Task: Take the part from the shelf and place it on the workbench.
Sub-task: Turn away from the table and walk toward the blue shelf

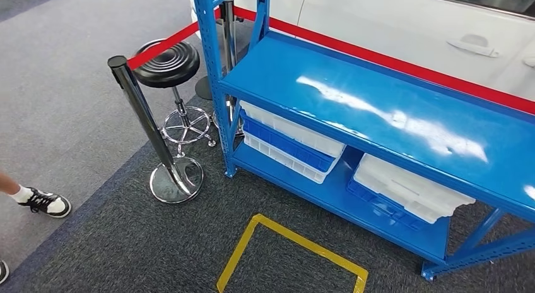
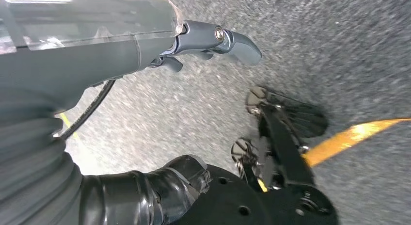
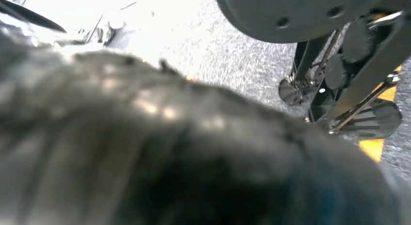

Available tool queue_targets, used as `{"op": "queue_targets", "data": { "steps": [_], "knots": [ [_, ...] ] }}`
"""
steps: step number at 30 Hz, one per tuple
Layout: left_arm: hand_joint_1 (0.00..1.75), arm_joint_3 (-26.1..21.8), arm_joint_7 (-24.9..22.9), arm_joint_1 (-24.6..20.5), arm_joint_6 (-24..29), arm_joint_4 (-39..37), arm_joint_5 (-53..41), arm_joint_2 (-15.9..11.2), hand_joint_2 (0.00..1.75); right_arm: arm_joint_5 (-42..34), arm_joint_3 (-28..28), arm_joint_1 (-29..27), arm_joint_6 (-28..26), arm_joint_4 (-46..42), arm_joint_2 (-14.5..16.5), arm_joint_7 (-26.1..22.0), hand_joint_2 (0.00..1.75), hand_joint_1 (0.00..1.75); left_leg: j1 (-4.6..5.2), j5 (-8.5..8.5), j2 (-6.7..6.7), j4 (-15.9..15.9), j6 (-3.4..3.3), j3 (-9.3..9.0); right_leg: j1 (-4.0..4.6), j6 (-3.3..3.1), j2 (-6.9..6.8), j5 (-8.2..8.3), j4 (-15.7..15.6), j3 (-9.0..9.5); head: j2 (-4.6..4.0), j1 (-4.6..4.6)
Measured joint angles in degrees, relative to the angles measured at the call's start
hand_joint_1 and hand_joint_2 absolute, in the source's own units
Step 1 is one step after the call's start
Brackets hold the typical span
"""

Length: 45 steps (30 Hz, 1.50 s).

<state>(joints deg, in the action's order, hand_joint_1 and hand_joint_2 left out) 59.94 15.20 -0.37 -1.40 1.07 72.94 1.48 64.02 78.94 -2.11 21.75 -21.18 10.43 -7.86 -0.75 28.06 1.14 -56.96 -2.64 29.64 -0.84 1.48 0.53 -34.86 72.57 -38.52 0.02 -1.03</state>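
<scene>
A blue metal rack (image 1: pixel 378 97) stands ahead in the head view, its glossy top surface bare. On its lower shelf lie stacked white and blue bins (image 1: pixel 290 141) at the left and another white bin on a blue one (image 1: pixel 410 192) at the right; I cannot make out what is inside them. My left hand (image 2: pixel 145 45) hangs over grey carpet, its thumb (image 2: pixel 228 38) stretched out and nothing in its grasp. My right hand (image 3: pixel 145 137) is a blurred grey mass close to the lens, and how its fingers lie is unreadable.
A chrome stanchion (image 1: pixel 148 116) with a red belt (image 1: pixel 161 47) leans left of the rack, beside a black stool (image 1: pixel 167 62). Yellow tape (image 1: pixel 296 242) marks a box on the carpet before the rack. A person's shoe (image 1: pixel 45 202) is at the far left. A white car (image 1: pixel 410 21) stands behind.
</scene>
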Motion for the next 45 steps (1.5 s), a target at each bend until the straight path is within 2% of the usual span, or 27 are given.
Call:
{"op": "queue_targets", "data": {
  "steps": [1,2,4,6,9,11,12,14,15,16,17,18,19,21,23,25,27,29,31,32,34,36,37,40,41,43,45],
  "knots": [
    [0.0,0.0,-0.5,0.0,0.2,0.0,0.2,0.1,1.75,0.3,0.0,0.0,0.1,0.0,0.0,-0.2,0.0,0.0,0.06,0.07,0.64,0.0,-0.02,0.04,-0.02,0.06,-0.15,-0.1,1.5,-0.6,0.0,-0.01],
    [0.0,-0.1,-1.0,0.0,0.3,0.0,0.3,0.2,1.75,0.5,0.0,-0.1,0.2,0.0,0.0,-0.4,0.0,0.0,0.08,0.15,1.19,-0.1,0.0,0.05,-0.03,0.06,-0.32,0.87,0.7,-0.09,0.0,0.0],
    [0.0,-0.1,-1.8,-0.1,0.6,0.0,0.6,0.5,1.75,1.1,0.1,-0.1,0.4,-0.1,0.0,-0.8,0.0,0.0,0.12,0.42,2.16,-0.1,0.21,-0.2,0.09,-0.28,-1.44,4.43,-6.7,3.96,0.0,0.0],
    [0.0,-0.1,-2.1,-0.2,0.8,0.0,0.9,0.8,1.75,1.7,0.1,0.0,0.4,-0.1,-0.1,-0.9,0.0,0.0,0.32,0.75,2.9,-0.2,0.73,-0.59,0.46,-0.85,-2.67,6.57,-13.2,7.39,0.0,-0.03],
    [0.0,-0.1,-2.2,-0.6,1.0,0.0,1.1,1.0,1.75,2.0,0.1,0.1,0.1,-0.2,-0.1,-0.9,0.0,0.0,0.48,0.85,3.69,-0.1,1.66,-1.15,0.69,-1.58,-2.18,6.98,-14.5,7.78,0.0,-0.03],
    [0.0,-0.1,-2.3,-0.8,1.1,0.0,1.1,1.1,1.75,2.2,0.1,0.1,0.0,-0.2,-0.1,-0.9,0.0,0.0,0.35,1.84,2.64,-1.1,2.27,-0.95,0.33,-2.29,-1.48,7.47,-15.0,7.81,0.0,-0.09],
    [0.0,-0.1,-2.4,-0.8,1.1,0.0,1.1,1.1,1.75,2.5,0.1,0.1,0.0,-0.3,-0.1,-0.9,0.0,0.0,0.26,3.22,1.6,-3.1,2.51,-0.1,0.13,-2.65,-1.13,7.73,-15.3,7.81,0.0,-0.11],
    [0.0,0.0,-2.3,-0.6,1.1,0.0,0.9,1.1,1.75,3.2,0.1,0.1,-0.1,-0.3,-0.1,-0.9,0.0,0.0,0.02,7.1,-0.3,-10.1,2.82,3.23,0.09,-3.02,-0.38,7.95,-15.4,7.62,0.0,-0.18],
    [0.0,0.0,-2.1,-0.6,1.1,0.0,0.8,1.1,1.75,3.5,0.1,0.1,-0.1,-0.3,-0.1,-0.9,0.0,0.0,-0.02,8.47,-0.56,-13.7,2.95,4.99,0.13,-3.06,0.07,7.98,-15.3,7.51,0.0,-0.16],
    [0.0,0.0,-1.8,-0.5,1.2,0.0,0.8,1.1,1.75,3.8,0.1,0.1,-0.2,-0.3,-0.1,-0.9,0.0,0.0,-0.04,8.77,-0.64,-15.9,3.05,6.11,0.15,-3.07,0.59,7.98,-15.2,7.47,0.0,-0.17],
    [0.0,0.1,-1.5,-0.5,1.4,0.0,1.0,1.1,1.75,4.0,0.1,0.2,-0.4,-0.3,-0.1,-0.9,0.0,0.0,-0.06,7.86,-0.65,-15.9,3.08,6.25,0.16,-3.05,1.15,7.96,-15.1,7.46,0.0,-0.16],
    [0.0,0.1,-1.3,-0.5,1.8,0.0,1.4,1.2,1.75,4.1,0.1,0.2,-0.7,-0.3,-0.1,-0.9,0.0,0.0,-0.08,5.9,-0.79,-13.6,3.01,5.31,0.15,-2.99,1.77,7.92,-15.0,7.48,0.0,-0.17],
    [0.0,0.0,-1.2,-0.5,2.3,0.0,1.8,1.4,1.75,4.3,0.2,0.3,-1.1,-0.2,-0.1,-0.9,0.0,0.0,-0.11,3.51,-1.3,-9.8,2.84,3.66,0.14,-2.89,2.39,7.85,-14.9,7.49,0.0,-0.17],
    [0.0,0.0,-1.6,-0.5,2.7,0.0,2.1,1.5,1.75,4.6,0.2,0.5,-1.6,0.1,-0.1,-0.9,0.0,0.0,-0.12,0.75,-3.42,-3.0,2.37,0.86,0.19,-2.41,3.48,7.68,-14.3,7.16,0.0,-0.17],
    [0.0,0.0,-2.0,-0.5,2.2,0.0,2.0,1.5,1.75,4.8,0.2,0.6,-2.1,0.4,-0.2,-1.0,0.0,0.0,0.04,0.62,-4.58,-0.9,2.05,0.22,0.09,-1.66,4.37,7.7,-14.0,6.64,0.0,-0.16],
    [0.0,0.0,-2.1,-0.6,1.6,0.0,1.9,1.5,1.75,5.2,0.2,0.6,-2.4,0.7,-0.3,-1.3,0.0,0.0,-0.02,0.31,-3.62,-0.6,1.56,0.05,-0.02,-0.94,4.82,7.79,-13.9,6.4,0.0,-0.15],
    [0.0,0.1,-1.8,-0.6,1.3,0.0,1.5,1.4,1.75,5.7,0.2,0.5,-2.4,0.9,-0.5,-2.1,0.0,0.0,-0.31,-0.09,-2.36,0.0,0.72,-0.22,0.07,-0.39,2.97,6.15,-11.7,5.41,0.0,-0.07],
    [0.0,0.3,-1.4,-0.2,1.2,0.0,1.0,1.4,1.75,5.9,0.2,0.6,-2.2,1.2,-0.7,-3.2,0.0,0.0,-0.32,-0.19,-1.0,0.1,0.21,-0.16,0.0,0.1,0.59,2.35,-5.2,2.35,0.0,-0.01],
    [0.0,0.6,-1.3,0.0,1.2,-0.1,1.0,1.4,1.75,5.9,0.2,0.6,-2.1,1.5,-0.8,-3.6,0.0,0.0,-0.23,-0.09,0.32,0.1,0.15,0.0,-0.2,0.52,-0.04,-0.06,1.1,-0.6,0.0,-0.02],
    [0.0,0.7,-1.4,0.1,1.2,-0.1,1.0,1.3,1.75,5.8,0.2,0.6,-2.0,1.6,-0.8,-3.7,0.0,0.0,-0.22,-0.01,0.88,0.1,0.2,0.03,-0.31,0.65,-0.2,0.35,1.5,-0.71,0.0,-0.02],
    [0.0,1.0,-1.7,0.1,1.2,-0.1,0.7,1.3,1.75,5.6,0.3,0.4,-1.7,1.6,-0.8,-3.6,0.0,0.0,-0.23,0.28,1.83,0.0,0.47,-0.09,-0.47,0.66,-0.99,3.73,-4.0,2.47,0.0,-0.02],
    [0.0,1.6,-1.3,0.1,1.2,-0.2,0.0,1.3,1.75,5.6,0.4,0.5,-1.2,1.6,-0.8,-3.4,0.0,0.0,-0.06,0.73,2.58,-0.3,1.07,-0.43,-0.27,0.09,-2.44,6.29,-11.4,6.38,0.0,-0.03],
    [0.0,1.9,-0.9,0.1,1.2,-0.2,-0.4,1.2,1.75,5.5,0.4,0.5,-1.0,1.5,-0.8,-3.3,0.0,0.0,0.03,0.91,2.91,-0.4,1.42,-0.6,-0.09,-0.29,-2.8,6.69,-13.3,7.31,0.0,-0.05],
    [0.0,2.6,-0.1,0.1,0.9,-0.2,-0.8,0.9,1.75,4.7,0.7,0.5,-0.8,1.4,-0.6,-1.3,0.0,0.0,0.04,1.15,3.59,-0.3,2.48,-1.16,0.14,-1.44,-1.97,6.86,-14.0,7.42,0.0,-0.09],
    [0.0,2.8,-0.1,0.1,0.9,-0.3,-0.8,0.7,1.75,4.3,0.8,0.5,-1.0,1.3,-0.4,-0.4,0.0,0.0,-0.03,1.62,3.1,-0.7,2.79,-1.17,0.0,-1.86,-1.62,7.04,-14.3,7.49,0.0,-0.08],
    [0.0,2.9,-0.1,0.2,0.8,-0.3,-0.6,0.5,1.75,3.8,0.9,0.6,-1.2,1.1,-0.2,0.9,0.0,0.0,-0.22,4.41,1.14,-4.6,3.23,0.51,-0.33,-2.64,-0.92,7.43,-14.7,7.6,0.0,-0.13],
    [0.0,3.0,-0.1,0.4,0.8,-0.3,-0.5,0.3,1.75,3.6,0.9,0.6,-1.1,0.7,-0.1,1.3,0.0,0.0,-0.28,8.06,-0.38,-12.2,3.44,4.1,-0.16,-2.94,-0.11,7.49,-14.7,7.46,0.0,-0.15]
  ]
}}
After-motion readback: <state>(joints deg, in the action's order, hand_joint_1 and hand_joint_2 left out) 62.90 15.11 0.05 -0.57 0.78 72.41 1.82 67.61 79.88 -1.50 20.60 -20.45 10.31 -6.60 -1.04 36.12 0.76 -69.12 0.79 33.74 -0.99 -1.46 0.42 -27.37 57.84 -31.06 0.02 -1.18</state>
